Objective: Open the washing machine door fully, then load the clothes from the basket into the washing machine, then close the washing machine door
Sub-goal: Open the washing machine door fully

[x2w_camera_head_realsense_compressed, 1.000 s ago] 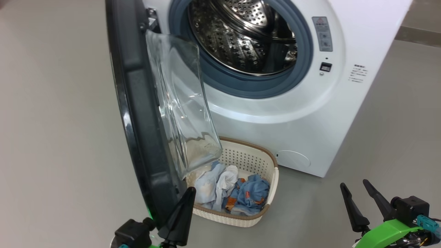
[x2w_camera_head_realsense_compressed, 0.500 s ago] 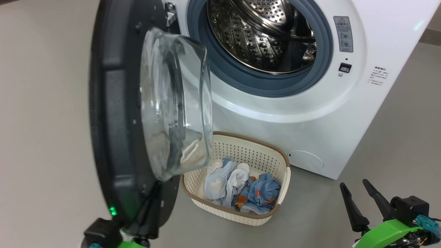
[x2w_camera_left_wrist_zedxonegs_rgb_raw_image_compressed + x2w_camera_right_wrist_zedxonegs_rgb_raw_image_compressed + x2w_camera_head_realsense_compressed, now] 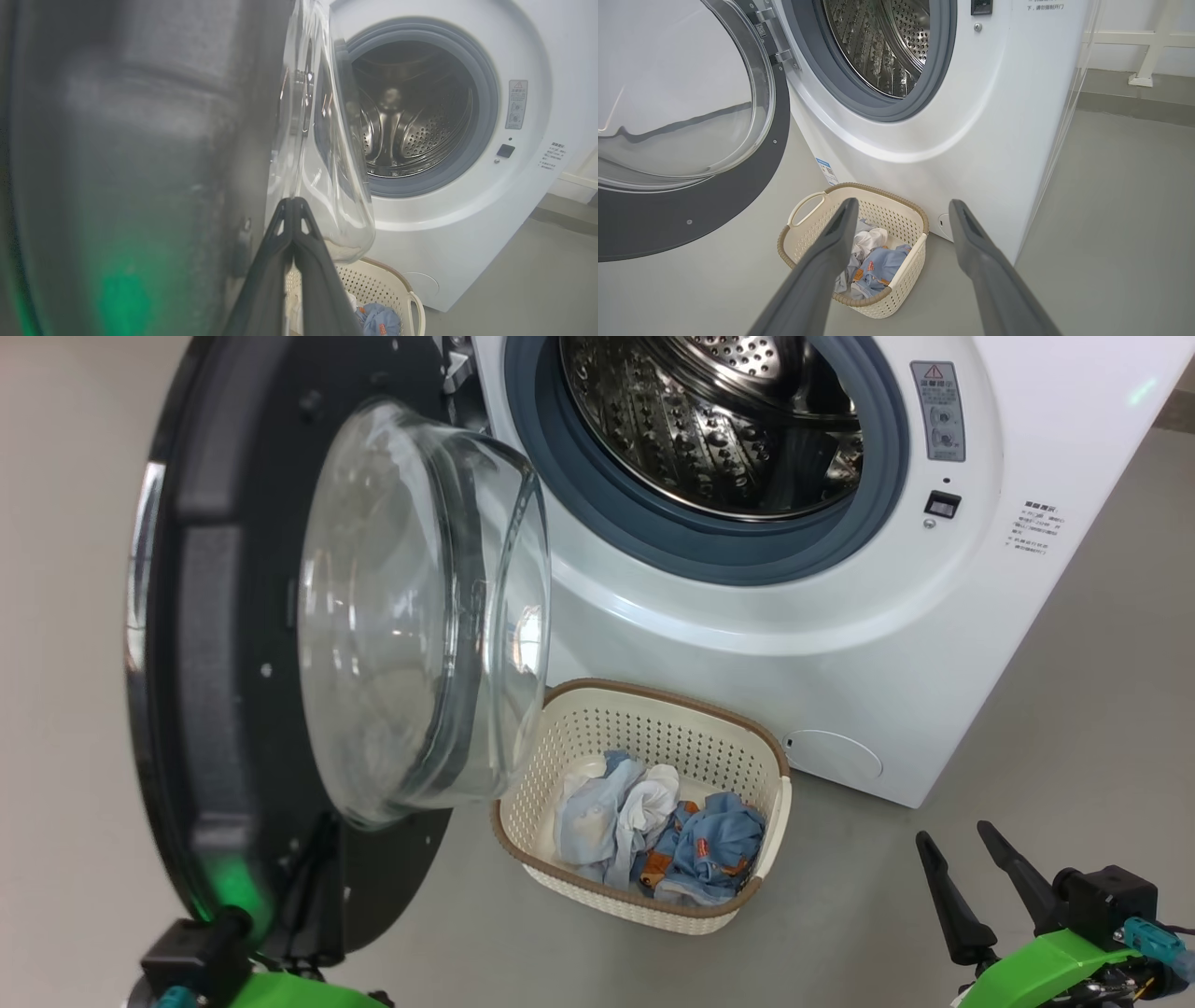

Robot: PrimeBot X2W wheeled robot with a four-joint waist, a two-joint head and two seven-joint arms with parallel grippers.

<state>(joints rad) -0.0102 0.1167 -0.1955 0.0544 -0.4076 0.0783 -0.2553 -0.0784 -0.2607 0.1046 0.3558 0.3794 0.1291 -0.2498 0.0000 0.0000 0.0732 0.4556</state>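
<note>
Left gripper [image 3: 293,205]: long dark fingers pressed flat together, tips touching. Right gripper [image 3: 954,838]: fingers spread wide, angled upward.

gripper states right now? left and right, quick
Left gripper: closed, fingers pressed together, nothing between them, by the washing machine door.
Right gripper: open, empty.

Bright even light, soft shadows, drum [image 3: 709,429] glinting, washing machine door [image 3: 140,140] blurred close-up

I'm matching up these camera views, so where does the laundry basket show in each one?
Head view: basket lower centre, before the washing machine.
Left wrist view: bottom edge, right of centre.
Right wrist view: bottom, left of centre.
Shared landmark: the blue-grey gasket.
</note>
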